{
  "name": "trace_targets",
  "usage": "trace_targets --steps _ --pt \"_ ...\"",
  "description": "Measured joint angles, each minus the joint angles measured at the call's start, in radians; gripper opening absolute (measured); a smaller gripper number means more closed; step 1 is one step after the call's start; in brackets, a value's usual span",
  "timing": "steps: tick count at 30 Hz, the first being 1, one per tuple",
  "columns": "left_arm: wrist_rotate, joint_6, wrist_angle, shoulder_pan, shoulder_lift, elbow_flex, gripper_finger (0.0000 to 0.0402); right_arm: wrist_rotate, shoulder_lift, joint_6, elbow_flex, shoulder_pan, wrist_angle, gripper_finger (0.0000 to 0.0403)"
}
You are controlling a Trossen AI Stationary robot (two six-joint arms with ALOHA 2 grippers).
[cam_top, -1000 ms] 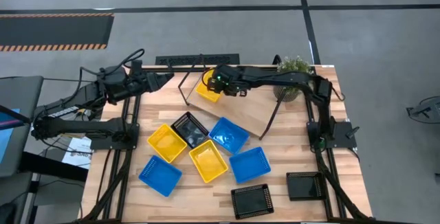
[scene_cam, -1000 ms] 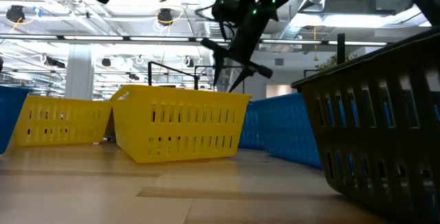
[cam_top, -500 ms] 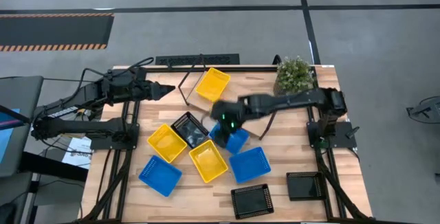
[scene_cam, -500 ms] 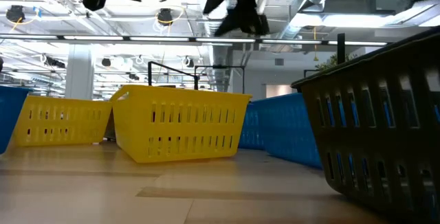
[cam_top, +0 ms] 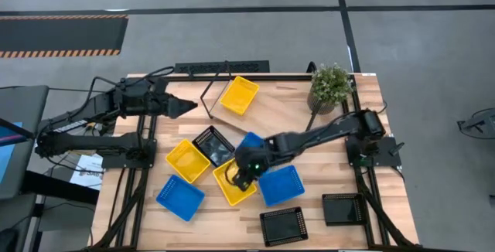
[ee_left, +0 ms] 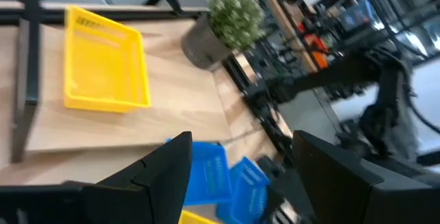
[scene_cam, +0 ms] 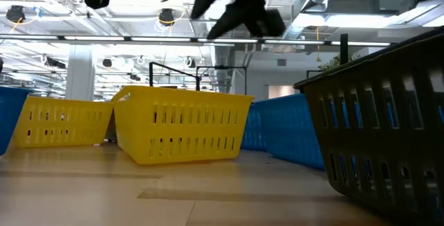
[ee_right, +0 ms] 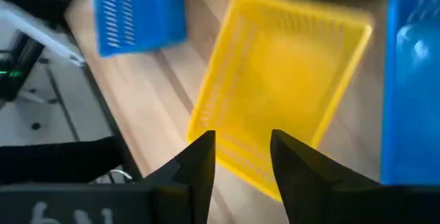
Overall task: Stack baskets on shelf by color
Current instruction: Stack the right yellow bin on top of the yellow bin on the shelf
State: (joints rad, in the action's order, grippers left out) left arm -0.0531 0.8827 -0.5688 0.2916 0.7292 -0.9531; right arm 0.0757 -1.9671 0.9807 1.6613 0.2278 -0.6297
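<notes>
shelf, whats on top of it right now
One yellow basket sits on the shelf, empty as far as the left wrist view shows. The rest of the board is bare. The right gripper is over a yellow basket down on the table.

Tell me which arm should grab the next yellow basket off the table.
Right. The right gripper hangs open directly over the loose yellow basket at mid-table. The left gripper waits open near the shelf, farther from it.

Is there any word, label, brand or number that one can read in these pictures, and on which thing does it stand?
No text can be read in any view.
Right gripper: pale marks on its body in the right wrist view, cut off and blurred.
Yellow basket on the shelf: no label shows.
</notes>
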Motion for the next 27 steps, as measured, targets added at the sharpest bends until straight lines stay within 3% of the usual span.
trace_targets --steps 6,11,18,27 --pt "-0.046 -0.015 -0.006 -0.001 -0.011 0.000 0.0238 -0.002 -0.075 0.119 0.002 0.039 -0.025 0.0151" --pt "-0.044 -0.015 -0.003 0.000 -0.017 0.000 0.0238 -0.001 -0.113 0.143 -0.001 0.041 -0.058 0.0177" --pt "-0.040 0.003 -0.001 0.000 -0.017 0.000 0.0238 -0.001 -0.113 0.145 0.000 0.024 -0.066 0.0213" --pt "-0.006 0.020 -0.001 0.000 -0.016 0.000 0.0238 -0.002 -0.081 0.085 0.001 0.003 -0.097 0.0201"
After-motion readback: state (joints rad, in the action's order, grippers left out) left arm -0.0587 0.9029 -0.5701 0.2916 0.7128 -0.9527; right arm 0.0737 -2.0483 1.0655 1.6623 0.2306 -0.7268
